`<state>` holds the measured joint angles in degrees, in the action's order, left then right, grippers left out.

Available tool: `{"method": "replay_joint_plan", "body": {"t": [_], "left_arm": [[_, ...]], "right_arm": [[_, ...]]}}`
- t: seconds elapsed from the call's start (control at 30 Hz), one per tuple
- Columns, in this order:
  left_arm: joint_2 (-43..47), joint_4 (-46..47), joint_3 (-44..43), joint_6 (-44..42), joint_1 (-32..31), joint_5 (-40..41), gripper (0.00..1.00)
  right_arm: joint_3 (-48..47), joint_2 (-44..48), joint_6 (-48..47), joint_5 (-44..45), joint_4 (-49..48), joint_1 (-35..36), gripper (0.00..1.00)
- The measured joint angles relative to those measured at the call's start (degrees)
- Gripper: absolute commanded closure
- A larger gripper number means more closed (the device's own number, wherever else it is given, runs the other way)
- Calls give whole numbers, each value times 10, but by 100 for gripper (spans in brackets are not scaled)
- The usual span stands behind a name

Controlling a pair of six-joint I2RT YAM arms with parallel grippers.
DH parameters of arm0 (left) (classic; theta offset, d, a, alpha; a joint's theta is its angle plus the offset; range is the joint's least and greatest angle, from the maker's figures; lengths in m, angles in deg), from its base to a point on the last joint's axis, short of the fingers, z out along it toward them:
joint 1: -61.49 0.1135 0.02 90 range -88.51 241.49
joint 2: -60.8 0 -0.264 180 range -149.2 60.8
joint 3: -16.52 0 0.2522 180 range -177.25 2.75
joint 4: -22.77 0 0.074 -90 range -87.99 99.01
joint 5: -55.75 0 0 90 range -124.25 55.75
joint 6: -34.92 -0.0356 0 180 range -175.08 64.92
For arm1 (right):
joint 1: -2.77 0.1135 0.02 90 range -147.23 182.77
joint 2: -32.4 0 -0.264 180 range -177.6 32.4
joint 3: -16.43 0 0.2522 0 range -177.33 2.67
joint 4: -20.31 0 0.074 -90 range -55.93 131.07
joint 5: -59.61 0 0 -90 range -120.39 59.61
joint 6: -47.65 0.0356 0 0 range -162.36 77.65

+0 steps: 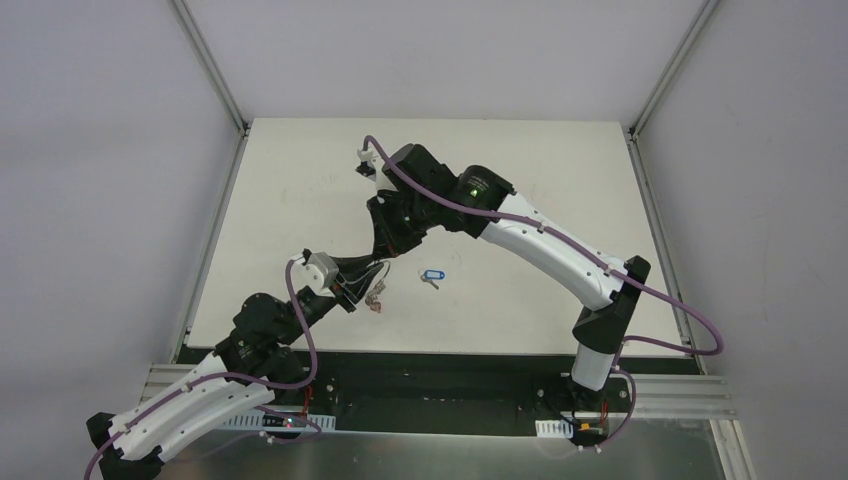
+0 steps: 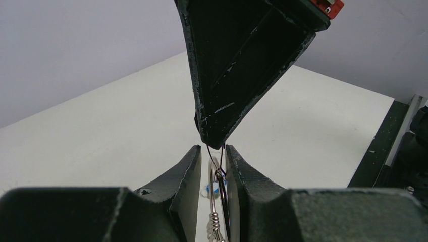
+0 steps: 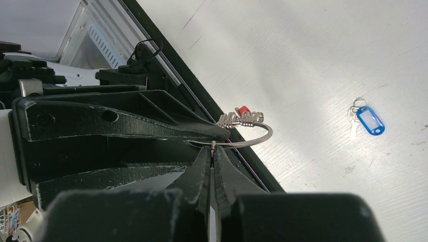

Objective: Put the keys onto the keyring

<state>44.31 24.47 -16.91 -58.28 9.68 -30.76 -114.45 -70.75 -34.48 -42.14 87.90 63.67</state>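
White table (image 1: 300,180); grey walls (image 1: 100,150); blue key (image 1: 432,275) apart from held keyring (image 3: 241,119)

The table (image 1: 560,180) is a flat, off-white rectangle with a matt surface, marked here and there by faint grey scuffs and thin scratches, which the right wrist view (image 3: 303,50) shows most clearly. A black strip runs along its near edge. One thing lies directly on it: the blue-headed key (image 1: 432,275), about midway across and in the near half. Up close (image 3: 366,121) it lies flat, an oblong blue plastic head with a pale window, a small silver ring at one end and a short silver blade just beside it
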Motion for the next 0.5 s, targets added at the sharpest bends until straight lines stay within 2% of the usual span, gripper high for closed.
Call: {"method": "replay_joint_plan", "body": {"t": [0.5], "left_arm": [[0, 0, 0, -5, 0, 0, 74]], "right_arm": [[0, 0, 0, 6, 0, 3, 100]]}}
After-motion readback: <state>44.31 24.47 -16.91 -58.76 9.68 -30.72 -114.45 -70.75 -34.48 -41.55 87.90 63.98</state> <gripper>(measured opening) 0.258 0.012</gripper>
